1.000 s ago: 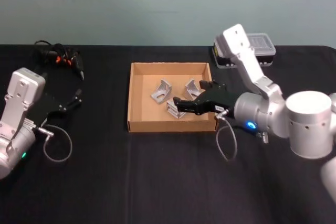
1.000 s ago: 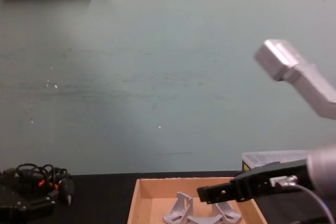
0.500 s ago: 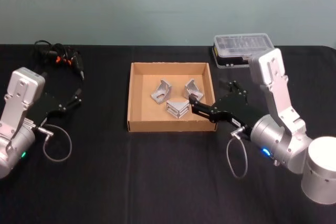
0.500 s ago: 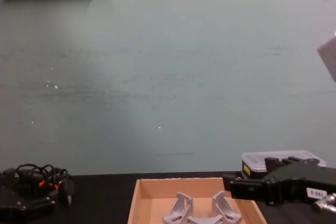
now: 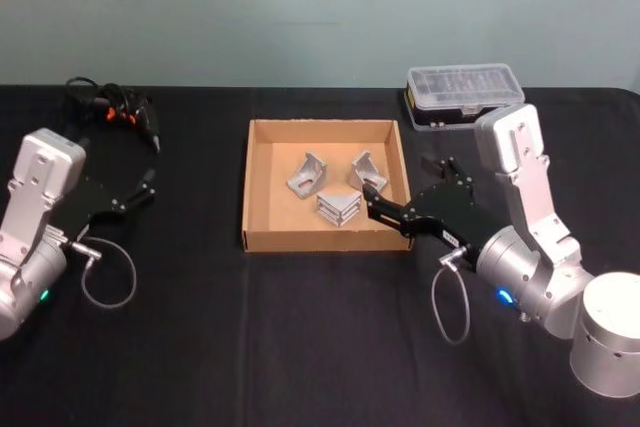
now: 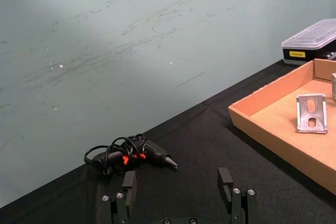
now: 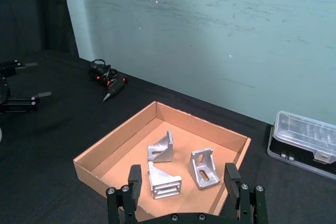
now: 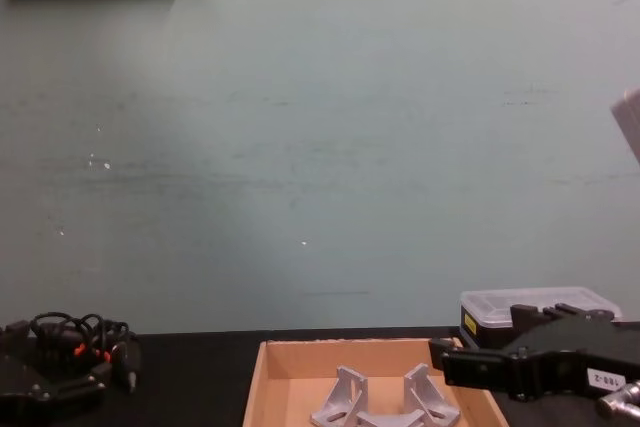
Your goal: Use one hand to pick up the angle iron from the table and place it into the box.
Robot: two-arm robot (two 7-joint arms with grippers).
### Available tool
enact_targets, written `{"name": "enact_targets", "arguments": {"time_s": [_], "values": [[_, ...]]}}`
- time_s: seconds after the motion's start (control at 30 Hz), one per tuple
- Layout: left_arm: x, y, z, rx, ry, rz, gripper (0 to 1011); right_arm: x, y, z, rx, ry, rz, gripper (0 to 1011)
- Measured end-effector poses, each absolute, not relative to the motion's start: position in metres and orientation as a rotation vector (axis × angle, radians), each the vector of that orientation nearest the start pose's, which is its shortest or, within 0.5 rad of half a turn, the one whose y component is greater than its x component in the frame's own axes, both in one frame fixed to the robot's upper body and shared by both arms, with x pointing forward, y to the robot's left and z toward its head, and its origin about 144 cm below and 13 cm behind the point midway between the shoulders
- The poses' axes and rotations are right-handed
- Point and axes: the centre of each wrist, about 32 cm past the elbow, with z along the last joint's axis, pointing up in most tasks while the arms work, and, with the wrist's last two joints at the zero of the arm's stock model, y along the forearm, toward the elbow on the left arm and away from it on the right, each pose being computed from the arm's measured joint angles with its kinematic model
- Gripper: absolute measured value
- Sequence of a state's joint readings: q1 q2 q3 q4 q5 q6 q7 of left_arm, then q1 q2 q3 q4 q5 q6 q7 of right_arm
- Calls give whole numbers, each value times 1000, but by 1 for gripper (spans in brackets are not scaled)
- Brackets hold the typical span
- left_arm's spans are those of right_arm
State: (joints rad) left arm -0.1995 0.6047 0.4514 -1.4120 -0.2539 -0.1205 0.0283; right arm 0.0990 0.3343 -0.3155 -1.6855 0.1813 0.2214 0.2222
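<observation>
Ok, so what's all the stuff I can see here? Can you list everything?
Silver metal angle irons: three, silver, inside the box.
Shallow tan cardboard box: one, tan, middle of the table.
Flat black table: one, black, under everything.
Black plastic case with clear lid: one, behind the box's right side.
Black tool with tangled cable and orange marks: one, far left.
Left end effector: black, open, left of the box.
Right end effector: black, open, at the box's right wall.

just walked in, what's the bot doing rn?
It has drawn its right arm back a little from the cardboard box. Three brackets lie in the box. The right pincer is open and empty at the box's right wall, above the rim. The left pincer is open, parked at the table's left side near a bundle of cable.
</observation>
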Motion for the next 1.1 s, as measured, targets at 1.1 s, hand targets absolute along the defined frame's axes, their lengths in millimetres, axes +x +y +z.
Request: {"name": "enact_targets", "arguments": {"time_s": [1.1], "values": [[489, 310, 1140, 304, -285, 1248, 1011, 469, -218, 1192, -212, -42, -1027, 1000]]}}
